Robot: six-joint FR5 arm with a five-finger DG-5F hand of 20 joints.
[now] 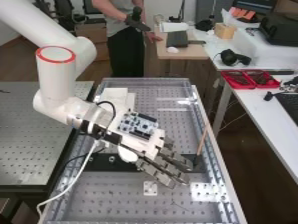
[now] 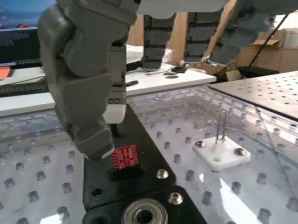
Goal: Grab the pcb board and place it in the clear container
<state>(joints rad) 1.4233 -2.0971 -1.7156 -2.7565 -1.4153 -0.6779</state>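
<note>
Robotics lab by look: white robot arm (image 1: 56, 75), perforated metal table (image 1: 30, 145), red trays (image 1: 239, 86) on white desk (image 1: 261, 111), keyboard (image 2: 23, 89).

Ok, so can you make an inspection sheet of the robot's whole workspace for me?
Surface: bench with rows of holes
Job's things: small red piece, perhaps the pcb board, on a black plate; clear container: can't tell which
Clutter: white block with thin metal pins
Hand: open, fingers straight, over the bench
Cables: white cable hanging below the arm; black cable looping near the wrist
Surroundings: red trays on a white table
</note>
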